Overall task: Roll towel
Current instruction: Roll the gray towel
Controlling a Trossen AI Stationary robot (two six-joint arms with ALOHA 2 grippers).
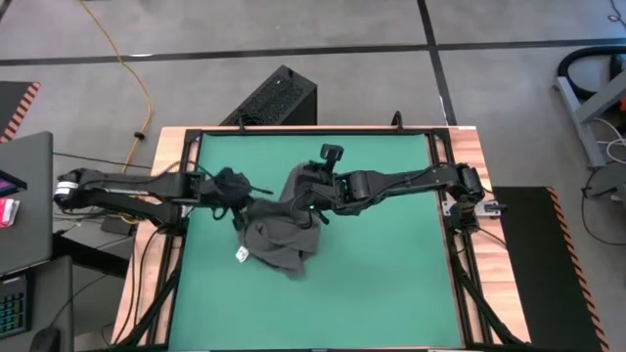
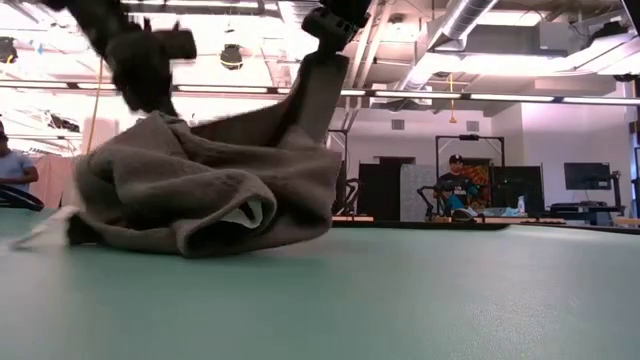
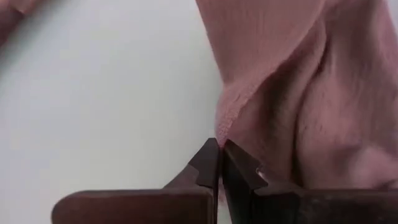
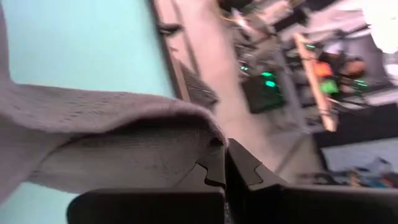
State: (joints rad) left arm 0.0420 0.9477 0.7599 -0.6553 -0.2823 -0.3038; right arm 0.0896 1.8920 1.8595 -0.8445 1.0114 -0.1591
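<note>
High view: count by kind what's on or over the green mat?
Towel: 1, dark grey, crumpled
White tag on it: 1
Grippers: 2, left gripper and right gripper, both shut on the towel
Total: 4

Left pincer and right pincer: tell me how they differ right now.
The left pincer comes in from the table's left side and pinches the dark grey soft cloth towel at its left edge. The right pincer reaches from the right and holds a raised corner higher, pulled taut in the low view. Both are shut on the towel.
</note>
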